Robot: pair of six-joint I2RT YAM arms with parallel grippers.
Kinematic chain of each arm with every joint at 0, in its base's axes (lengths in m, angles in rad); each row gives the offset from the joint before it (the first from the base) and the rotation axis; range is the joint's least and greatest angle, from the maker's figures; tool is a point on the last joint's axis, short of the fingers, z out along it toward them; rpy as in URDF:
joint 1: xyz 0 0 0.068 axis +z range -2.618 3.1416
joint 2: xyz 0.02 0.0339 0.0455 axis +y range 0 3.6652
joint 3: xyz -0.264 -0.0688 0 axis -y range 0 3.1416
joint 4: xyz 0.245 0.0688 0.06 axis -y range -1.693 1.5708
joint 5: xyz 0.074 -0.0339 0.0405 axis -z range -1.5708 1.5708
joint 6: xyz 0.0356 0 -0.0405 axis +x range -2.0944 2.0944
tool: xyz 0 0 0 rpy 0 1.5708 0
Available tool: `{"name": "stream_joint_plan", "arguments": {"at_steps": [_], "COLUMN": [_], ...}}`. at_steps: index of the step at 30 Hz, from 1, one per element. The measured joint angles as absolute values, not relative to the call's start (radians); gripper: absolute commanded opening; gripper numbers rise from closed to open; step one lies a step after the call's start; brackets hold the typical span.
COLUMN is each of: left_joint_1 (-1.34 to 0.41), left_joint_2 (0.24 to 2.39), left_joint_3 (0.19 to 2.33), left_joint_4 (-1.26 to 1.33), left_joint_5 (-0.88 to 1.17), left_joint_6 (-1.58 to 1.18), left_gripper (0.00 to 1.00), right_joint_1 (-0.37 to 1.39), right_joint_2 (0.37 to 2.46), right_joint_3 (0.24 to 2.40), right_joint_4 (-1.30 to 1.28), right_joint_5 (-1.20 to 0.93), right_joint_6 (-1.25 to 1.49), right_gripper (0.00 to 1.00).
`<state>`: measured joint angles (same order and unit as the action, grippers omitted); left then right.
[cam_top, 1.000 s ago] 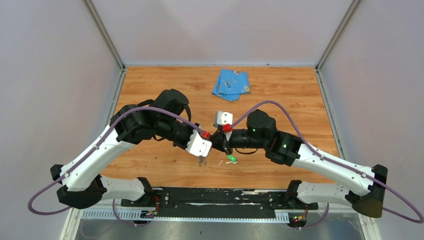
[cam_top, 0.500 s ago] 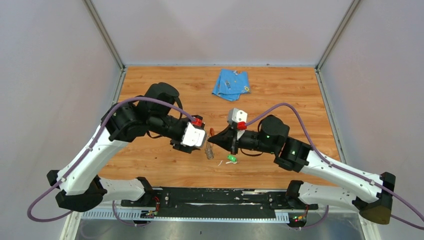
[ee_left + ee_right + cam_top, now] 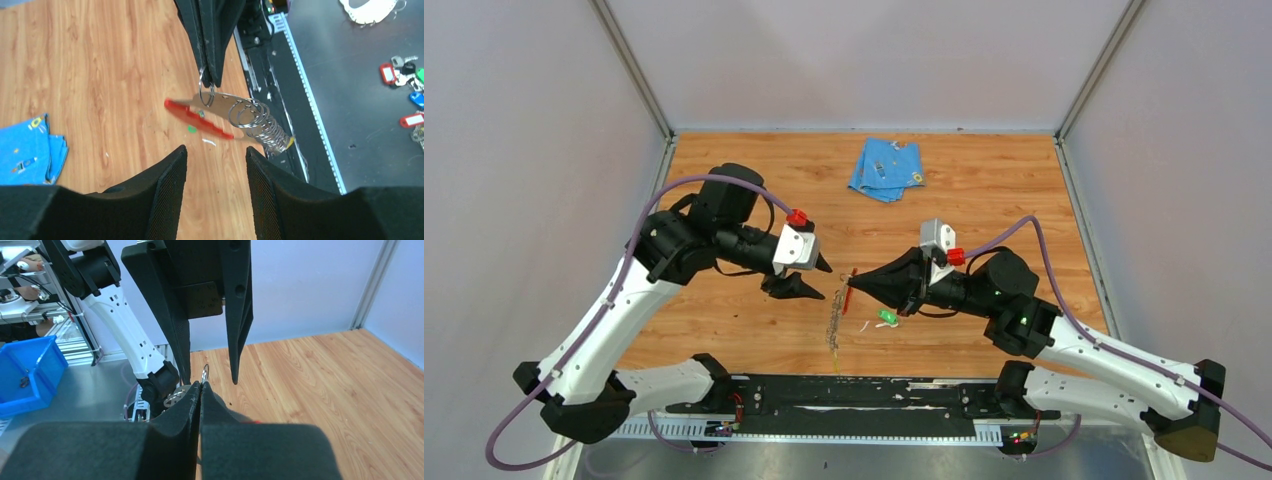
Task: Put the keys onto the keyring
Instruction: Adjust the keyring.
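Left of the desk's middle, the left gripper hovers with its jaws apart, pointing at the keyring without touching it. The keyring hangs in the air just beside it, its red strip uppermost. A coil of wire rings trails below, with a yellow tag at its end. The right gripper has its jaws pinched together on a small ring at the keyring's top. Under that gripper, on the wood, lies the green key. A blue cloth sits far back.
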<state>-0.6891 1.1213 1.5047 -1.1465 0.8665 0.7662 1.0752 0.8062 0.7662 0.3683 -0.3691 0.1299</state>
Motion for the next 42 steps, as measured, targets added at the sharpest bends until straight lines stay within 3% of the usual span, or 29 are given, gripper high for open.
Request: {"name": "stream_joint_plan", "arguments": {"at_steps": [17,24,31,35,40,42], "left_joint_1": [-0.688,-0.688,-0.688,-0.688,-0.688,-0.688], "left_joint_2": [0.947,0.945,0.945,0.945,0.944,0.944], "left_joint_3": [1.296,1.288,1.280,1.259,1.250,1.250], "left_joint_4": [-0.685,-0.633,-0.583,-0.576,-0.579,-0.579], "left_joint_5": [0.934,0.927,0.960,0.984,0.990,0.988], "left_joint_6": [0.426,0.365,0.302,0.279,0.283,0.284], "left_gripper": [0.35,0.21,0.19,0.05,0.07,0.03], "right_joint_1": [1.070,1.066,1.064,1.064,1.064,1.064], "right_joint_2": [0.843,0.843,0.857,0.862,0.861,0.861], "right_joint_3": [0.752,0.752,0.752,0.752,0.751,0.751], "right_joint_4": [0.479,0.502,0.509,0.509,0.505,0.505], "right_joint_5": [-0.447,-0.453,-0.453,-0.453,-0.453,-0.452], "right_joint_6": [0.194,0.200,0.203,0.203,0.202,0.202], "right_gripper": [0.00,0.00,0.00,0.00,0.00,0.00]}}
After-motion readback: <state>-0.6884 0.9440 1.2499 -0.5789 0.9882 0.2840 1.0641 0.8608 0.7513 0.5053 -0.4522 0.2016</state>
